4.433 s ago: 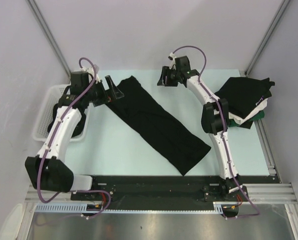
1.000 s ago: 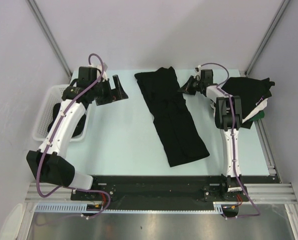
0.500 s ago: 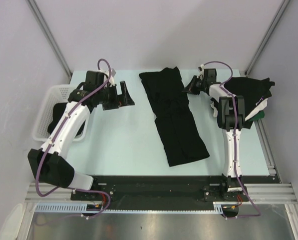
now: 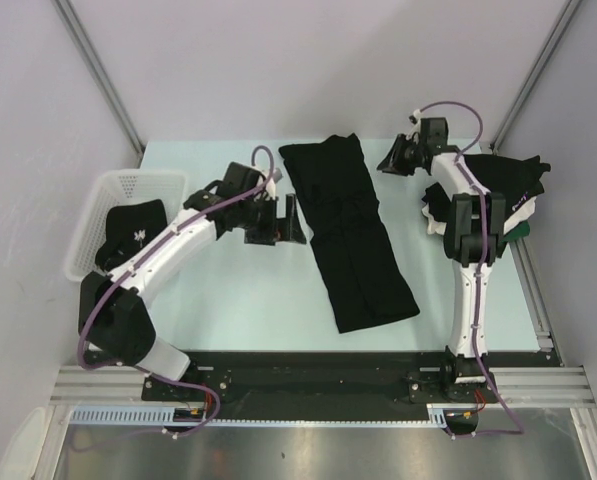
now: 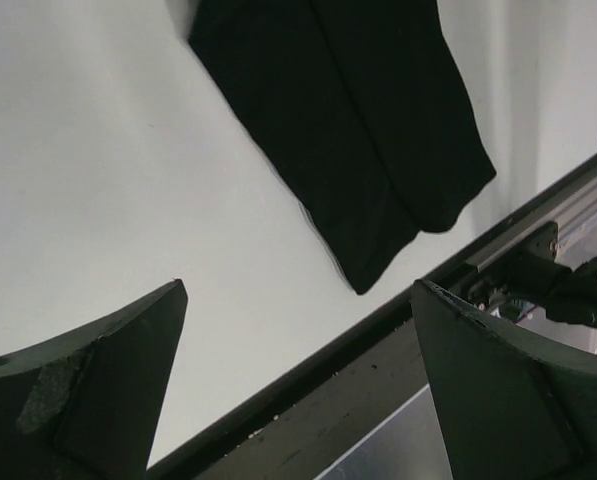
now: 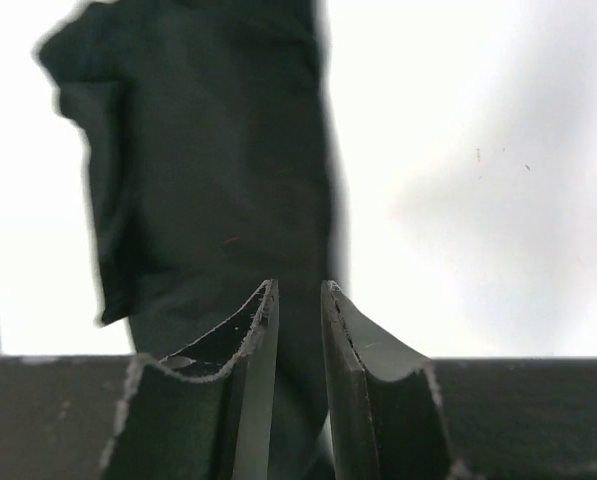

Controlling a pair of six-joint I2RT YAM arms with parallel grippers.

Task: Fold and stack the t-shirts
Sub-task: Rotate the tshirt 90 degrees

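Top external view: a pale table [image 4: 238, 290] carries a long black t-shirt [image 4: 348, 230], folded into a narrow strip. It runs from the far middle of the table toward the near edge, slanting a little to the right. At the far right edge sits a stack of t-shirts [image 4: 503, 185], black on top, with white and green edges showing beneath; the right arm crosses in front of it. A white mesh basket [image 4: 118, 185] stands at the left edge with another black shirt [image 4: 133, 232] inside.

The left gripper [image 4: 290, 220] hangs just beside the strip's left edge with its jaws spread wide and nothing between them. Its wrist camera looks down on the strip's near end [image 5: 358, 130].

The right gripper [image 4: 391, 160] is near the strip's far right corner, apart from the cloth. Its fingers [image 6: 253, 330] stand only a narrow slit apart, holding nothing.
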